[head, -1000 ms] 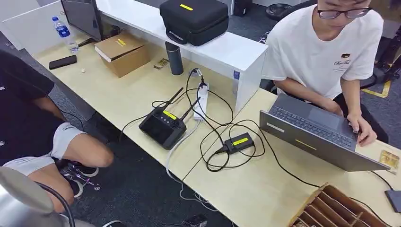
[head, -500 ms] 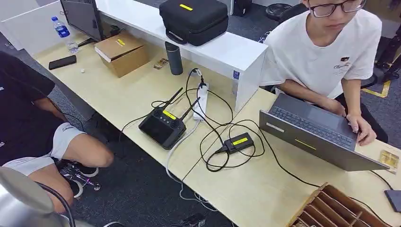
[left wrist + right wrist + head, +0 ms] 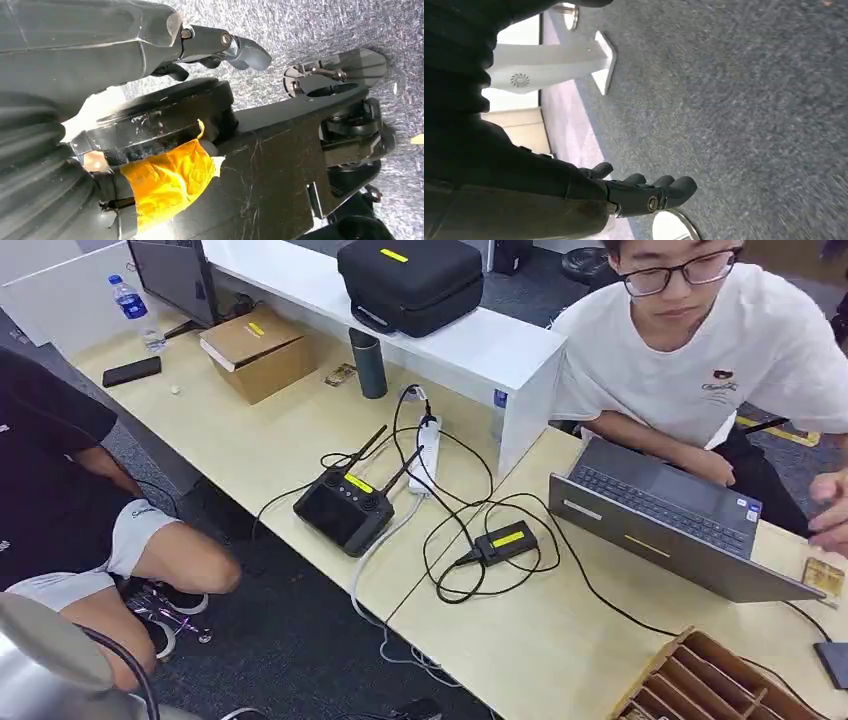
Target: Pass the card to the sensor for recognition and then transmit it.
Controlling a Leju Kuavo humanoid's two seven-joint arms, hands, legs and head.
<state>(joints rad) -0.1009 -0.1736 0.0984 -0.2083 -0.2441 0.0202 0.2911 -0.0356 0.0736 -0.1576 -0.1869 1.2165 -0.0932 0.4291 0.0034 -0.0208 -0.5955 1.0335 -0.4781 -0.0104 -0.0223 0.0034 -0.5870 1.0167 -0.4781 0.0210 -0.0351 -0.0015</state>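
1. My left hand [image 3: 220, 47] hangs over carpet, fingers loosely extended, holding nothing.
2. My right hand [image 3: 644, 192] likewise: slack, empty, arm down.
3. Card [image 3: 823, 576] lies on the desk [image 3: 540, 650] beside the laptop [image 3: 665, 530], near a person's hand [image 3: 830, 512]; sensor unidentified.

the wooden desk [image 3: 280, 455] carries a laptop [image 3: 665, 530], controller [image 3: 343, 508], cardboard box [image 3: 258, 352] and wooden organizer [image 3: 710, 685].

Office, long pale desks [image 3: 270, 445], open laptop [image 3: 665, 515], monitor [image 3: 175, 275], grey carpet [image 3: 749, 100], seated people [image 3: 700, 350]
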